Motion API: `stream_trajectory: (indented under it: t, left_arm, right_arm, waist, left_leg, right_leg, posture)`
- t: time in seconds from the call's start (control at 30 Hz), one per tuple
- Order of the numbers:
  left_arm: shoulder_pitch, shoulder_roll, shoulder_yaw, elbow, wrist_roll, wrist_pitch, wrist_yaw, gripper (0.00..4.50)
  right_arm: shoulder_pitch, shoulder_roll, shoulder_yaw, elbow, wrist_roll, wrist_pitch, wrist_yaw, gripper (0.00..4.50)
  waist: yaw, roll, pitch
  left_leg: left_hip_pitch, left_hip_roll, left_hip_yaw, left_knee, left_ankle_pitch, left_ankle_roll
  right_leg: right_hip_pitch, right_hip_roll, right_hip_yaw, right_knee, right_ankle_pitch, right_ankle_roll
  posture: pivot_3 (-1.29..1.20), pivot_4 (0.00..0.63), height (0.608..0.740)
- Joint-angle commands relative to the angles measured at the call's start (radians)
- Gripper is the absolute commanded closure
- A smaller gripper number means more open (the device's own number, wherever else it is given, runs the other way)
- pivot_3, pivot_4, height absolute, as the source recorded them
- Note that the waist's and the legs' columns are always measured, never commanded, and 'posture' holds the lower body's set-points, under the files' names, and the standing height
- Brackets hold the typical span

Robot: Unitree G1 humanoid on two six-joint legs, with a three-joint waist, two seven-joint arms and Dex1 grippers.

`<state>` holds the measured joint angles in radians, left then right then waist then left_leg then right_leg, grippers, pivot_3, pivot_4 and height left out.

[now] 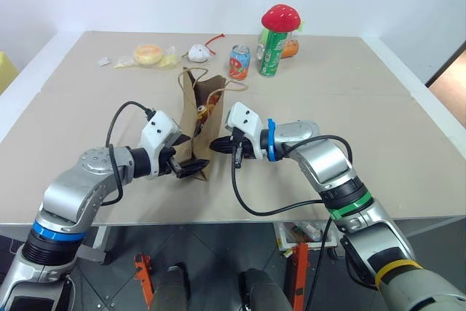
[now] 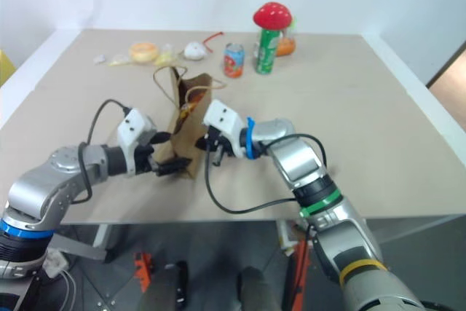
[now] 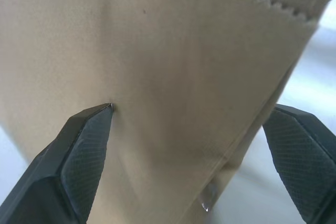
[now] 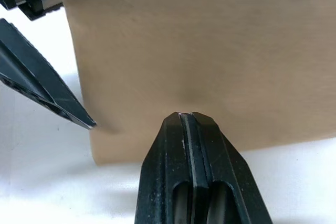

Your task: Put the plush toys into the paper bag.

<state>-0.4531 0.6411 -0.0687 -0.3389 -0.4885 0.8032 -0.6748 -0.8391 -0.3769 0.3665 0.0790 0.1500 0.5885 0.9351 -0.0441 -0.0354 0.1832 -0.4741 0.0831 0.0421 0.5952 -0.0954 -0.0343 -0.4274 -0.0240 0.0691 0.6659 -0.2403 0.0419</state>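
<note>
Standing upright mid-table, the paper bag (image 1: 198, 118) is braced from both sides: your right gripper (image 4: 193, 116) is clenched with nothing in it, tips pushed flat against one wall and denting it slightly. Your left gripper (image 3: 189, 129) is spread wide around the near lower corner, one finger (image 3: 86, 140) touching paper, the other off the edge; it grips nothing. Something brown and orange shows in the bag's mouth (image 1: 207, 103), likely a plush toy, but you can't confirm which. The egg-shaped toy is on the table behind the bag.

Risks: the bag is narrow and light, so a harder push from the right tips it onto the left arm. Closing the left fingers here would crease the corner and could fold the base. Pulling both arms off at once may let it topple toward the cans (image 1: 255, 56) behind.
</note>
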Motion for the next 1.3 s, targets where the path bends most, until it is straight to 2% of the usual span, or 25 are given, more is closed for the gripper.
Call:
stream_trajectory:
  t: [0.03, 0.17, 0.23, 0.3, 0.33, 0.7, 0.83, 1.07, 1.3]
  left_arm:
    - [-0.041, -0.011, 0.046, 0.007, -0.007, -0.017, 0.006, 1.05]
    - [-0.068, -0.018, 0.091, 0.034, -0.045, 0.003, -0.005, 2.66]
    - [-0.087, -0.017, 0.114, 0.053, -0.062, 0.012, -0.01, 3.22]
    - [-0.103, -0.01, 0.129, 0.069, -0.073, 0.018, -0.021, 4.31]
    - [-0.11, -0.006, 0.134, 0.077, -0.074, 0.018, -0.025, 4.45]
    - [-0.136, 0.014, 0.1, 0.177, -0.004, -0.052, -0.069, 4.45]
    - [-0.164, -0.011, 0.155, 0.24, -0.046, -0.103, -0.116, 4.45]
    - [-0.151, 0.045, 0.209, 0.398, -0.108, -0.266, -0.422, 4.45]
    - [-0.129, 0.11, 0.187, 0.527, -0.124, -0.345, -0.731, 4.45]
  right_arm:
    - [-0.006, -0.007, -0.026, -0.044, 0.002, -0.003, -0.003, 4.5]
    - [-0.003, -0.01, -0.025, -0.047, 0.001, -0.002, -0.003, 4.5]
    - [-0.002, -0.012, -0.025, -0.047, 0.001, -0.002, -0.002, 4.5]
    - [-0.003, -0.014, -0.025, -0.046, 0.001, -0.001, 0.0, 4.5]
    - [-0.003, -0.016, -0.025, -0.047, 0.001, -0.001, 0.001, 4.5]
    - [-0.003, -0.06, -0.077, -0.073, 0.014, 0.008, -0.003, 4.5]
    - [0.015, -0.125, -0.15, -0.115, 0.054, 0.034, 0.02, 4.5]
    - [0.125, -0.365, -0.337, -0.164, 0.153, 0.083, 0.11, 4.5]
    - [0.173, -0.526, -0.449, -0.112, 0.159, 0.063, 0.13, 4.5]
  waist:
    - [0.0, 0.0, 0.0]
    - [0.0, 0.0, 0.0]
    - [0.0, 0.0, 0.0]
    - [0.0, 0.0, 0.0]
    - [0.0, 0.0, 0.0]
    - [0.0, 0.0, 0.0]
    - [0.002, 0.0, 0.0]
    - [0.015, 0.0, 0.0]
    - [0.013, 0.0, 0.0]
  left_leg:
    - [0.0, 0.0, 0.0, 0.0, 0.0, 0.0]
    - [0.0, 0.0, 0.0, 0.0, 0.0, 0.0]
    - [0.0, 0.0, 0.0, 0.0, 0.0, 0.0]
    - [0.0, 0.0, 0.0, 0.0, 0.0, 0.0]
    - [0.0, 0.0, 0.0, 0.0, 0.0, 0.0]
    - [0.0, 0.0, 0.0, 0.0, 0.0, 0.0]
    - [0.0, 0.0, 0.0, 0.0, 0.0, 0.0]
    - [-0.001, 0.0, 0.001, -0.001, 0.0, 0.0]
    - [0.0, 0.0, 0.002, -0.002, 0.0, 0.0]
  right_leg:
    - [0.0, 0.0, 0.0, 0.0, 0.0, 0.0]
    - [0.0, 0.0, 0.0, 0.0, 0.0, 0.0]
    - [0.0, 0.0, 0.0, 0.0, 0.0, 0.001]
    - [0.0, 0.0, 0.0, 0.0, 0.001, 0.003]
    - [0.0, 0.0, 0.0, 0.0, 0.001, 0.004]
    - [0.0, 0.0, 0.0, 0.0, 0.001, 0.004]
    - [0.0, 0.0, 0.0, 0.0, 0.0, 0.001]
    - [0.0, -0.001, 0.0, 0.0, -0.002, -0.002]
    - [-0.002, 0.0, 0.0, 0.0, -0.003, -0.002]
  posture:
    - [0.0, 0.15, 0.74]
    - [0.0, 0.15, 0.74]
    - [0.0, 0.15, 0.74]
    - [0.0, 0.15, 0.74]
    - [0.0, 0.15, 0.74]
    - [0.0, 0.15, 0.74]
    - [0.0, 0.15, 0.74]
    - [0.0, 0.15, 0.74]
    - [0.0, 0.15, 0.74]
